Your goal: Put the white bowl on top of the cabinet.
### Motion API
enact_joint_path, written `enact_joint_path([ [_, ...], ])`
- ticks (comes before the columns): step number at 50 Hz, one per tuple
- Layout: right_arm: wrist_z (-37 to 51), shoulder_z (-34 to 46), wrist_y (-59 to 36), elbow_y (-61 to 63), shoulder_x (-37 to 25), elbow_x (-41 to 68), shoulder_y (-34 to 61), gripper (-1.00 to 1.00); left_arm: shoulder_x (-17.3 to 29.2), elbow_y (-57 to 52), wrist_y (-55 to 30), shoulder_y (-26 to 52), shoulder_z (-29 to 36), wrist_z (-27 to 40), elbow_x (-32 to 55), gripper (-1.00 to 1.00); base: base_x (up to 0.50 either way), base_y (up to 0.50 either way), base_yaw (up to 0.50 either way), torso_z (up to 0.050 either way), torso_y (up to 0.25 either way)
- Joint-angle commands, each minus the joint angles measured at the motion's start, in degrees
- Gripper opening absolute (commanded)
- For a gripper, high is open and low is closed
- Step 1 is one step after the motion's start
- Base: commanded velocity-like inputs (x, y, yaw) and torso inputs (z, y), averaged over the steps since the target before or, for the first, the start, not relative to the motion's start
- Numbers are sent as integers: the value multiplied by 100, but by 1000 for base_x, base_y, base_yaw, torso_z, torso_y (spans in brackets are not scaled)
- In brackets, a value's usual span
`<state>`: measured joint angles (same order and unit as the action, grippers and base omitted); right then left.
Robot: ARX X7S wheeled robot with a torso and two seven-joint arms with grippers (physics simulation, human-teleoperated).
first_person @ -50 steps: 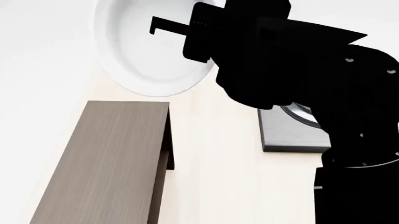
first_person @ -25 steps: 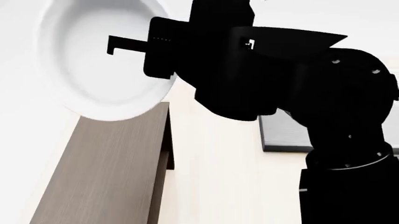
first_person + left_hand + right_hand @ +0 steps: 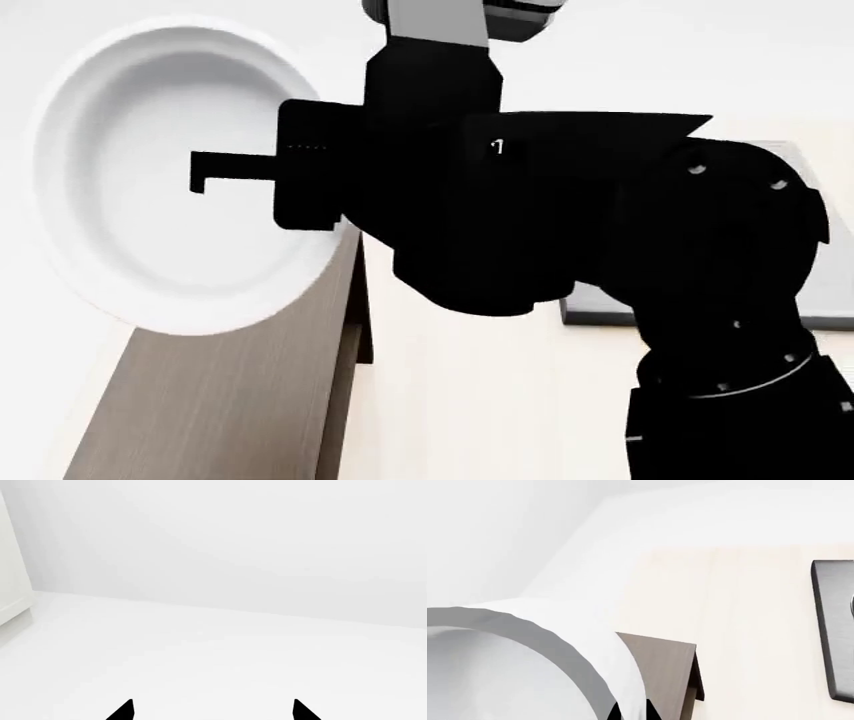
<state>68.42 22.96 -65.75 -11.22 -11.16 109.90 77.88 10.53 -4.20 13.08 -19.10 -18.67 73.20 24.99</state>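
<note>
Bowl (image 3: 160, 230) held up in the air by right gripper (image 3: 287, 180), tipped so its inside faces the head camera, above the far end of the cabinet (image 3: 227, 410). Fingers clamped on the rim: one inside (image 3: 234, 165), the other behind the wall.

Step in hand, as I judge it: carry over the cabinet top and set down. Level the bowl first, base down, bring it well inside the top's edges, lower until the base sits flat, only then release.

Left gripper (image 3: 212, 715): only two finger tips show, spread apart, holding nothing.

Hidden: bowl's base, outer finger, and its height above the top. The arm covers most of the stove plate (image 3: 601, 310). Desk (image 3: 494, 400) partly blocked.
</note>
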Motion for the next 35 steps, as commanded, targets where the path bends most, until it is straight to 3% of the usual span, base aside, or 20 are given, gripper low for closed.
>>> enact_joint_path([
  [1,275,-80,64,306,-76,354,-120,-100,4,18,4,9,1,-2,1,100,0,0,0,0,0],
  [9,509,-36,151,490,-78,627,-225,-100,6,11,-1,11,5,7,-6,100,0,0,0,0,0],
  [35,134,209,233,379,-100,320,-583,-100,8,18,14,4,1,8,-5,100,0,0,0,0,1],
])
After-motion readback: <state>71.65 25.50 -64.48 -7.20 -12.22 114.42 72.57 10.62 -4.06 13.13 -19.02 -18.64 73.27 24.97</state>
